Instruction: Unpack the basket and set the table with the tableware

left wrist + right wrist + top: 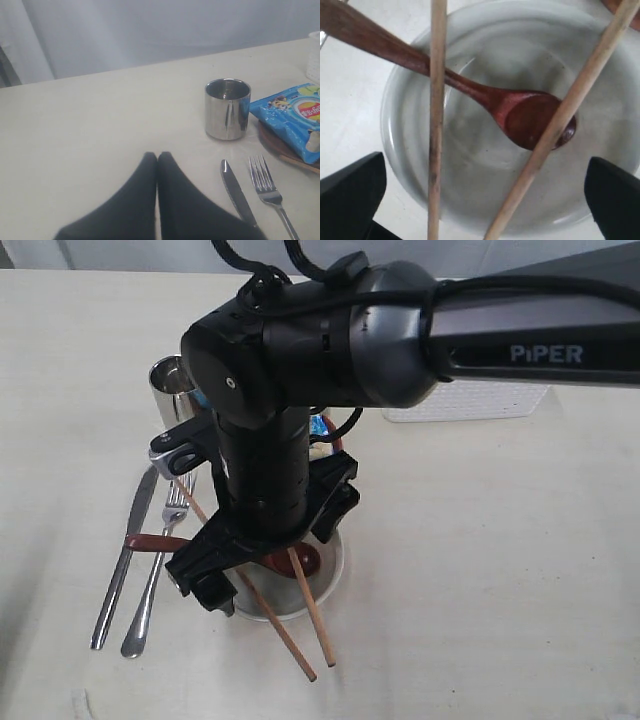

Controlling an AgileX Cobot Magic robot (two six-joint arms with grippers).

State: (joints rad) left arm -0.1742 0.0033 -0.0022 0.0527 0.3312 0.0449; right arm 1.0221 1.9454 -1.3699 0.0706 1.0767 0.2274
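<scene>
My right gripper [270, 545] hangs open, pointing down just above the white bowl [328, 585] on the table [500, 560]. Its two fingers [350, 195] stand wide apart above the bowl [470, 175], holding nothing. Two wooden chopsticks [437, 125] lie across the bowl's rim, and the reddish-brown spoon [530, 117] rests with its scoop inside. Left of the bowl lie the knife [118, 575] and fork [160, 565], with the steel cup [168, 385] behind them. The left gripper [157, 156] is shut and empty, near the knife [237, 192].
The white basket [470, 400] stands behind my right arm. A blue chips packet [292, 117] lies on the brown plate [272, 142] beside the cup [227, 109]. The fork [267, 187] lies next to the knife. Bare tabletop stretches to the right of the bowl.
</scene>
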